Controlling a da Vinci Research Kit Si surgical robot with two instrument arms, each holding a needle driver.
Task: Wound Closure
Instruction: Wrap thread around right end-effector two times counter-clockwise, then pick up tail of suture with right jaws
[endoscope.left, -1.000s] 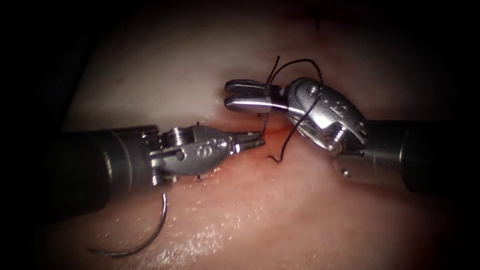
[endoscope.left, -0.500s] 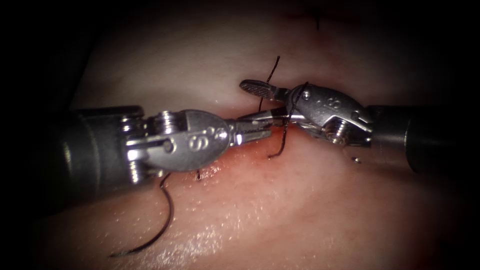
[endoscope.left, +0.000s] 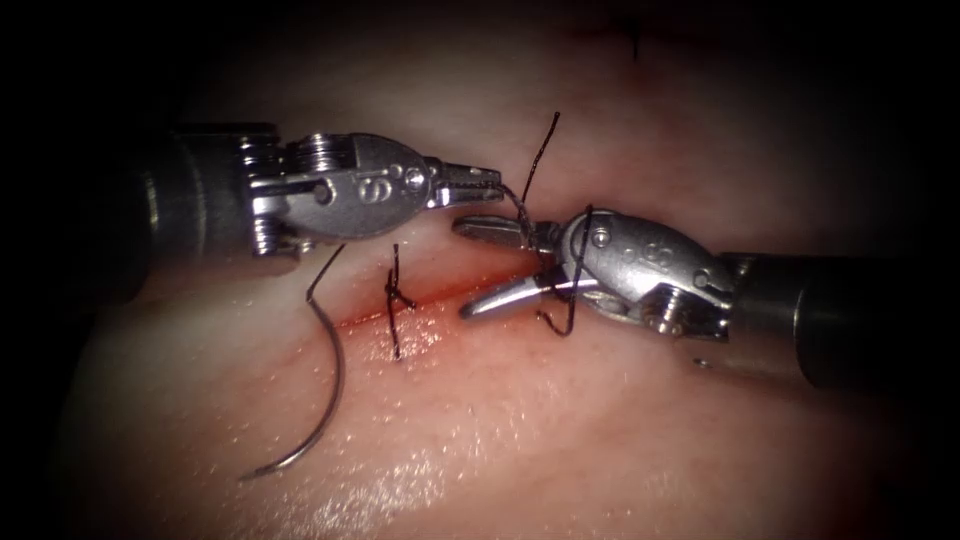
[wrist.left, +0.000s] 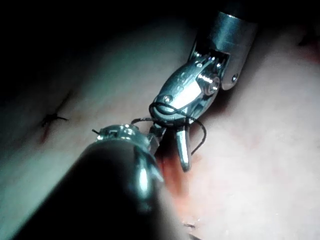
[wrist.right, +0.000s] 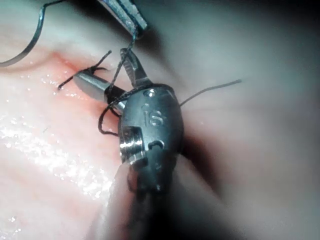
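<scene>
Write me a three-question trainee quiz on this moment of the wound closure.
1. True or false: the right gripper holds the needle.
2. What is the left gripper shut on? A) needle B) thread C) nothing
3. Fill in: the thread is looped around the ___ arm's tool.
Key: 1 false, its jaws are open and the needle lies free on the tissue; 2 B; 3 right.

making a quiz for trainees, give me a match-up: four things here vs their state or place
1 left hand
2 right hand
3 curved steel needle
4 knotted black stitch

a spans the red cut
b open, black thread looped round it
c lies loose on the pale tissue
d shut on the thread

Pairs: 1-d, 2-b, 3-c, 4-a
</scene>
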